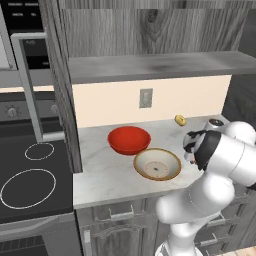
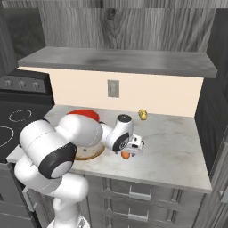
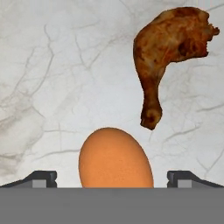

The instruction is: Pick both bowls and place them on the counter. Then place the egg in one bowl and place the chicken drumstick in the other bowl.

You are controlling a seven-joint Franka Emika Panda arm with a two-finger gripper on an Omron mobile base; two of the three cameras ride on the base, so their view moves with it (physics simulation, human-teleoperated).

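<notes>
- Bowls both set on the marbled surface (image 1: 100, 175) already: red bowl (image 1: 129, 139) farther back, beige bowl (image 1: 157, 164) nearer the front edge, just beside each other.
- Egg (image 3: 115, 159) lying on the surface right of the beige bowl, seen in the right base view as a small orange spot under the hand.
- Gripper (image 3: 112, 179) hanging directly over the egg with fingers spread wide, one tip on each side of it, holding nothing.
- Drumstick (image 3: 168, 52) lying on the same surface just beyond the egg in the hand view, close to it but apart (thin end pointing toward the egg).
- Small yellowish item (image 1: 180, 120) sitting near the back wall, well apart from all this.
- Step in hand, judging by the pose: picking up the egg.
- To do it well: keep the egg centred between the tips, descend straight until the pads sit at its widest part, close gently (smooth and round, so likely to squirt out of an off-centre pinch).
- Worth avoiding any nudge to the drumstick on the way down, then lifting clear before swinging left toward a bowl.
</notes>
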